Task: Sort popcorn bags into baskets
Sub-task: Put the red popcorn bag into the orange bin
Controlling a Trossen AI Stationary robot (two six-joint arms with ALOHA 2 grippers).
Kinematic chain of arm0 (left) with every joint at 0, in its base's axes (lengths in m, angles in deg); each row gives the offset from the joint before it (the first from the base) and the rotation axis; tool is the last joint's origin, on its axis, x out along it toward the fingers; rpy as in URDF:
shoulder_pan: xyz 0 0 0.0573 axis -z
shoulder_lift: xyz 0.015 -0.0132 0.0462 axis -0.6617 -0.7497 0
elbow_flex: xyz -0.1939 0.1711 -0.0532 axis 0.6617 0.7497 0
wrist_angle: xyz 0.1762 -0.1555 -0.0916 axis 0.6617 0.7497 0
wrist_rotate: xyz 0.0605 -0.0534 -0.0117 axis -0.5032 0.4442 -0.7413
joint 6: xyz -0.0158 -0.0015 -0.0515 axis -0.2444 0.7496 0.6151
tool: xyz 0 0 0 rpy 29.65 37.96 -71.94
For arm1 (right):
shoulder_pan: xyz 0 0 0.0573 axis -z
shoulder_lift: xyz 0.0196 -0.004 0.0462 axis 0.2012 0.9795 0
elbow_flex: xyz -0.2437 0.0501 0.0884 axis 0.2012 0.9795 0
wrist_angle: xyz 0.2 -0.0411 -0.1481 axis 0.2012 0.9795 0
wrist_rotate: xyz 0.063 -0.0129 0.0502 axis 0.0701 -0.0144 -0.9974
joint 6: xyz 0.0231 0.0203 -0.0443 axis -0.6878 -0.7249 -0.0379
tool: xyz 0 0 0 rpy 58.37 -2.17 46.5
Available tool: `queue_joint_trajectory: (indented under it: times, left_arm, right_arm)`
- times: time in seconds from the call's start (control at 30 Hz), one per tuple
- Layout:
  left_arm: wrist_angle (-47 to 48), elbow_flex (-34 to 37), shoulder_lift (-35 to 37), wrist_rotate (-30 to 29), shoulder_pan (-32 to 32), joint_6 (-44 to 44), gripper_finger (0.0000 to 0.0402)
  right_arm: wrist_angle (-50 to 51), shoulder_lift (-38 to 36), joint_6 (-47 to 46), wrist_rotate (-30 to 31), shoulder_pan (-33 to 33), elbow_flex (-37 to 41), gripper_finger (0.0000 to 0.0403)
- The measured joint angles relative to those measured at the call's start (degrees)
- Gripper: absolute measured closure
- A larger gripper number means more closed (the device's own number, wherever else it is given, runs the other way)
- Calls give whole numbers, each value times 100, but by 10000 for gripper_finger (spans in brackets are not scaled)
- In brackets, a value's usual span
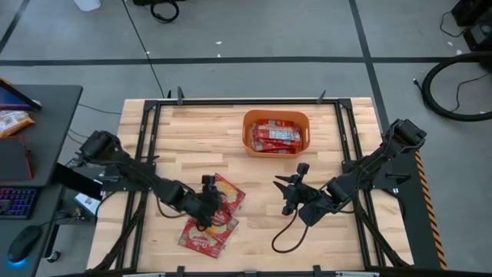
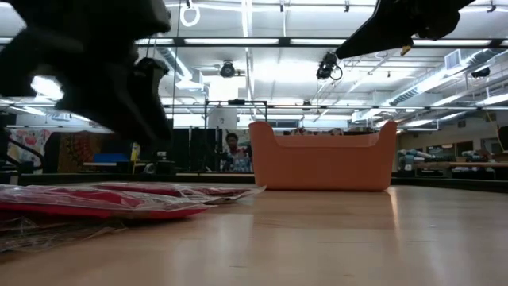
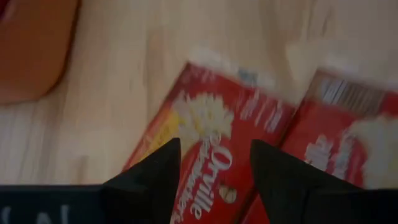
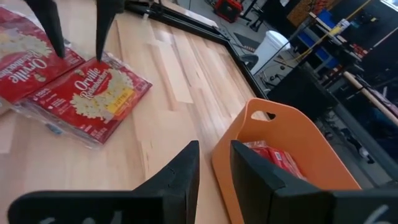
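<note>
Where left gripper (image 1: 208, 201) hovers, red popcorn bags (image 1: 217, 211) w/ yellow kernels.

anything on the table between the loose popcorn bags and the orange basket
No. In the high view, only bare wooden tabletop lies between the flat red popcorn packets under the left gripper and the orange plastic rectangular tub.

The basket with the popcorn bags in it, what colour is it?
Orange. The basket shows best in the right wrist view, with red popcorn bags inside.
</note>
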Motion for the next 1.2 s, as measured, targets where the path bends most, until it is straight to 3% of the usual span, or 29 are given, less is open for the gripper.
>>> queue_joint_trajectory:
  times: [0.27, 0.83, 1.0, 1.2]
  left_arm:
    - [593, -338, -717, -91, 288, -73, 211]
    - [912, -396, -1243, -635, 455, -737, 218]
    - [919, -397, -1318, -538, 420, -796, 262]
    - [955, -389, -1326, -531, 424, -658, 359]
  right_arm:
    - [-5, -1, -29, -94, 6, 0, 308]
    - [-47, -2, -25, -144, 12, 0, 308]
    - [-106, -2, 13, -146, 12, 46, 308]
    - [-346, -2, 170, -157, 32, 212, 308]
